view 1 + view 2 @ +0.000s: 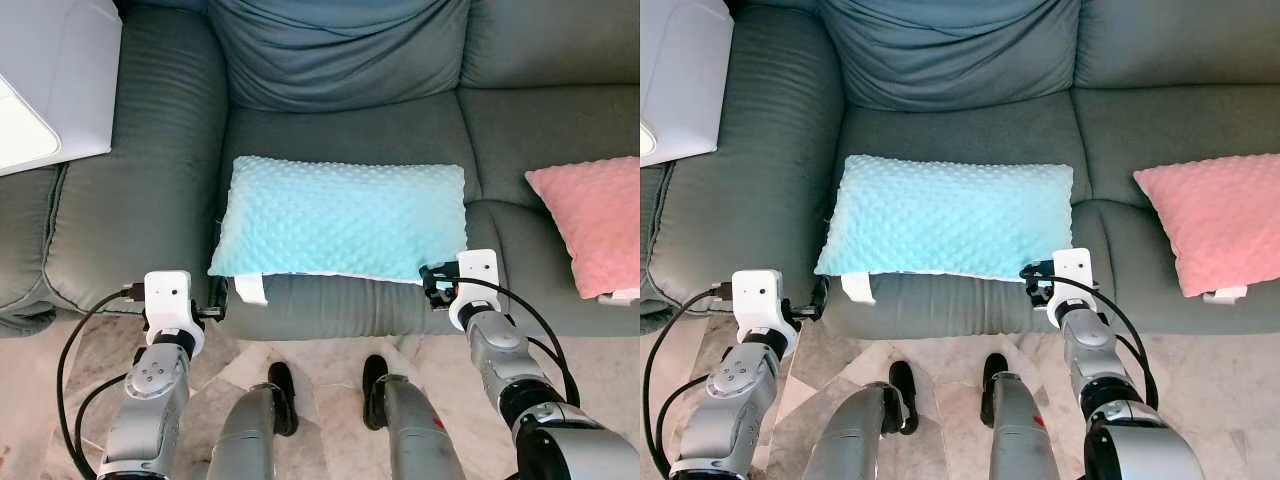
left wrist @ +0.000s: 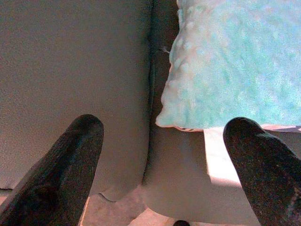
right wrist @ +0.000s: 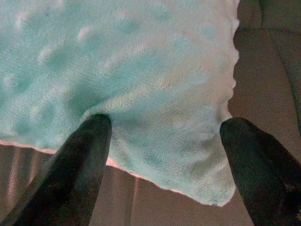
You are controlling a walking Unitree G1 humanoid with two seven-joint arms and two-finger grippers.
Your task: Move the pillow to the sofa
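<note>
item: turquoise dotted pillow (image 1: 342,217), centre frame, flat on sofa seat (image 1: 400,130). your left gripper (image 2: 160,155) and right gripper (image 3: 164,155): jaws apart, released at its lower corners.

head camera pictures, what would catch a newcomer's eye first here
The bright turquoise dotted plush pillow lies flat on the left end seat of the grey-green fabric sofa, with a white tag hanging over the seat's front edge. A pink dotted pillow sits on the seat to the robot's right. The left gripper and right gripper, both open, flank the turquoise pillow's near corners, the right one's fingers straddling its corner.
</note>
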